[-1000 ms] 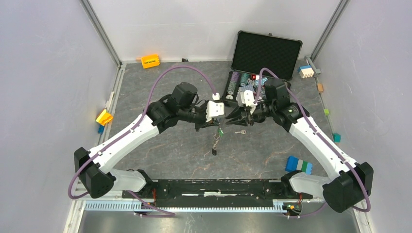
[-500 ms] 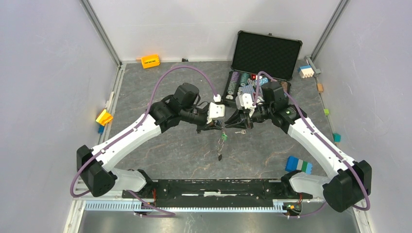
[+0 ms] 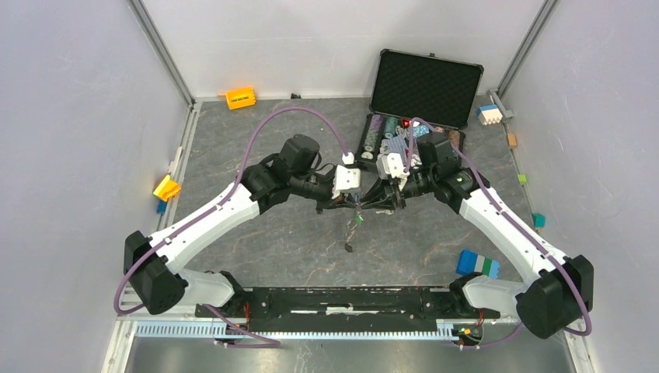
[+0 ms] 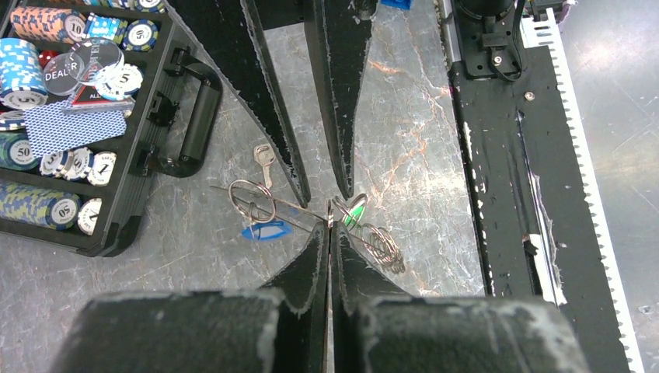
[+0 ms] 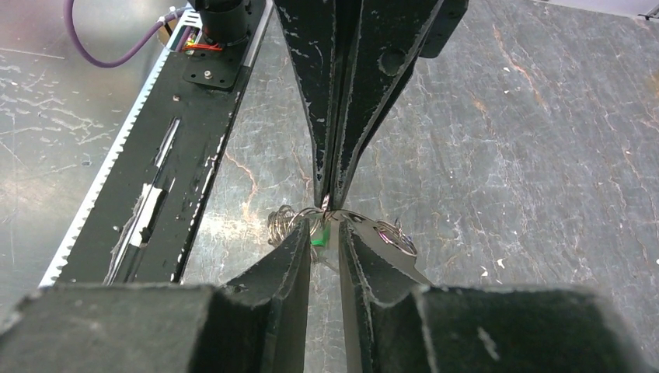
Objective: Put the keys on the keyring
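Readable writing is confined to the open case (image 4: 116, 227) in the upper left of the left wrist view. A clear disc (image 4: 66, 68) there says "DEALER", and the poker chips (image 4: 48, 23) carry the numbers 10, 50, 5 and 1. A blue patterned card (image 4: 74, 124) lies over them with no text that can be read.

The left gripper (image 4: 329, 227) is closed tight, its tips pinching the keyring (image 5: 386, 231) at the centre of the frame. A green tag (image 4: 356, 211) sits just right of the tips, and the coiled chain (image 4: 382, 247) is lower right. In the top view the chain hangs below the two grippers, ending in a small dark fob (image 3: 348, 249).

The right gripper (image 5: 323, 237) meets the left one tip to tip. Its jaws stand a little apart, either side of the tag and the ring wire. Whether a pad touches the wire is hard to make out.

The key (image 4: 264, 162) appears to lie on the table left of centre in the left wrist view. It is beside one right finger and outside both pairs of jaws.
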### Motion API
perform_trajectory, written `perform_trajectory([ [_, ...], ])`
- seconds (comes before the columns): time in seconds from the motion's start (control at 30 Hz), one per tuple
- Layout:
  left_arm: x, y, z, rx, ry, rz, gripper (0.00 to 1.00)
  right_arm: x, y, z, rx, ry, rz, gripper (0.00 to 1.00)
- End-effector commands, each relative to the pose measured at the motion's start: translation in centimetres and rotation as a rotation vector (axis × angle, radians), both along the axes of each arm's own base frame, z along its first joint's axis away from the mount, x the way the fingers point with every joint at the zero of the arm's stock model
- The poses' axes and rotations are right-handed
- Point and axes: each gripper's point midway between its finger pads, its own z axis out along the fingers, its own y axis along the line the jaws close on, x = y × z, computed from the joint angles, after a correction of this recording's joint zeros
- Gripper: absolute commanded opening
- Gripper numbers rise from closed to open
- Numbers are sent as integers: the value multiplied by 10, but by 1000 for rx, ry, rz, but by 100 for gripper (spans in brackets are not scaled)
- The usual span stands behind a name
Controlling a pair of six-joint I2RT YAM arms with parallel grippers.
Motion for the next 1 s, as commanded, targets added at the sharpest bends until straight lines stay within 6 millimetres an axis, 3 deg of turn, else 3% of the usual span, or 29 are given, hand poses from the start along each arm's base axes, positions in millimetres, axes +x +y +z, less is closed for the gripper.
perform_trajectory([
  [0.0,-1,-7,17,-69,2,-12,2,-1,1,-5,-4,-5,7,25],
  [0.33,-1,-11,17,-85,28,-6,2,-2,4,-4,19,20,9,24],
  [0.57,-1,-15,16,-100,56,-3,2,-1,7,-5,29,44,4,17],
  [0.73,3,-14,13,-98,49,13,2,4,5,-4,12,22,-29,0],
  [0.97,11,-11,4,-83,27,43,9,23,-1,9,-51,-54,-128,0],
])
